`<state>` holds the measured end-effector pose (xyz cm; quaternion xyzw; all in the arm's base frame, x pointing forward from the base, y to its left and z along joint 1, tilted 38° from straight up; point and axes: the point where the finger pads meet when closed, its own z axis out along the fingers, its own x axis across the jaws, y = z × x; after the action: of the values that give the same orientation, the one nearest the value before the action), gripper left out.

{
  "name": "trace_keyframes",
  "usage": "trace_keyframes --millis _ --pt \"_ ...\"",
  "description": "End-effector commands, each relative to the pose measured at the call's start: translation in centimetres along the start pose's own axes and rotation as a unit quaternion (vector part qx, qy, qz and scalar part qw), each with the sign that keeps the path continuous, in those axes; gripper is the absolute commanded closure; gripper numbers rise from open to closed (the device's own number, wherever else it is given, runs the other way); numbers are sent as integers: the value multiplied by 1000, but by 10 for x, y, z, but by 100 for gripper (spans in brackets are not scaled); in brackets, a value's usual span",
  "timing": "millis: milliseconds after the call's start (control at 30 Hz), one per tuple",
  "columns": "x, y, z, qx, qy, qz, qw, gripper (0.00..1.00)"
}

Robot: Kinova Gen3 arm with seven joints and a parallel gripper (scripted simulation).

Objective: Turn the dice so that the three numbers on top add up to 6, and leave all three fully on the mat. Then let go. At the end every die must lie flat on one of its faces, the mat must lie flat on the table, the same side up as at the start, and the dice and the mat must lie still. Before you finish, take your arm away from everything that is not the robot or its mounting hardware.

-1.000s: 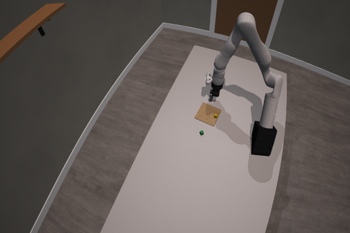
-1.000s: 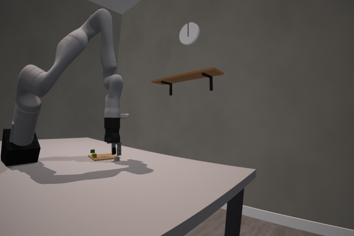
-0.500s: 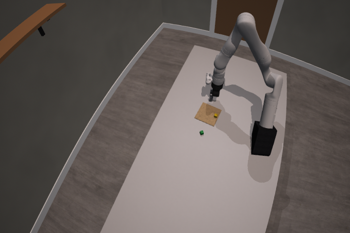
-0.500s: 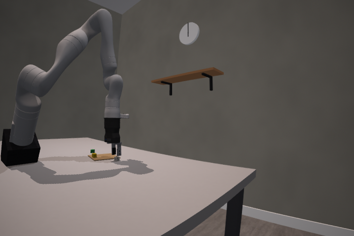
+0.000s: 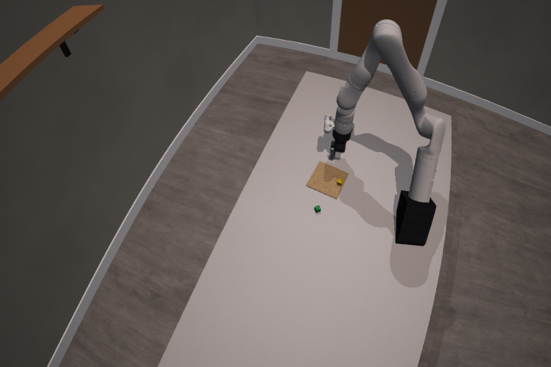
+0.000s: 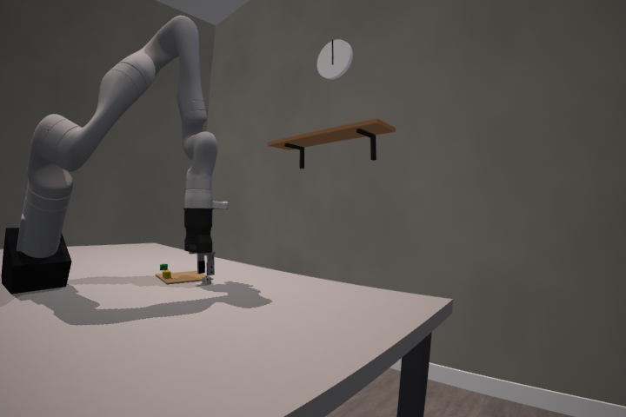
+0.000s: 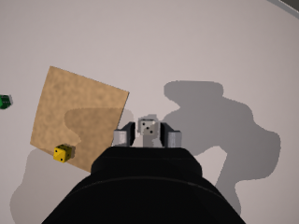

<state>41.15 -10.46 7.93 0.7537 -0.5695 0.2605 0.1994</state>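
Observation:
A tan square mat (image 5: 319, 183) (image 6: 188, 279) (image 7: 69, 103) lies flat on the table. A yellow die (image 5: 339, 182) (image 6: 166, 274) (image 7: 62, 153) sits on the mat near one edge. A green die (image 5: 317, 209) (image 6: 163, 267) (image 7: 6, 101) lies on the bare table, off the mat. A pale grey die (image 6: 206, 281) (image 7: 149, 126) lies on the table just beside a mat corner. My gripper (image 5: 334, 156) (image 6: 205, 270) (image 7: 147, 131) hangs straight down just above the grey die, fingers apart on either side of it, open. The pips on the grey and yellow dice are visible.
The arm's black base (image 5: 415, 220) (image 6: 36, 268) stands on the table (image 5: 285, 280) beside the mat. A shelf (image 6: 330, 133) and a clock (image 6: 334, 58) hang on the far wall. The table's edge (image 6: 373, 363) is well away from the dice.

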Motion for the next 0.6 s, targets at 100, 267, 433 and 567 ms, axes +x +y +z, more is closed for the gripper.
trace_keyframes --millis 100,267,433,567 --pt "0 0 0 1 0 0 1000 30" --pt "0 0 0 1 0 0 1000 30" --pt "0 0 0 1 0 0 1000 30" --pt "0 0 3 1 0 0 1000 30"
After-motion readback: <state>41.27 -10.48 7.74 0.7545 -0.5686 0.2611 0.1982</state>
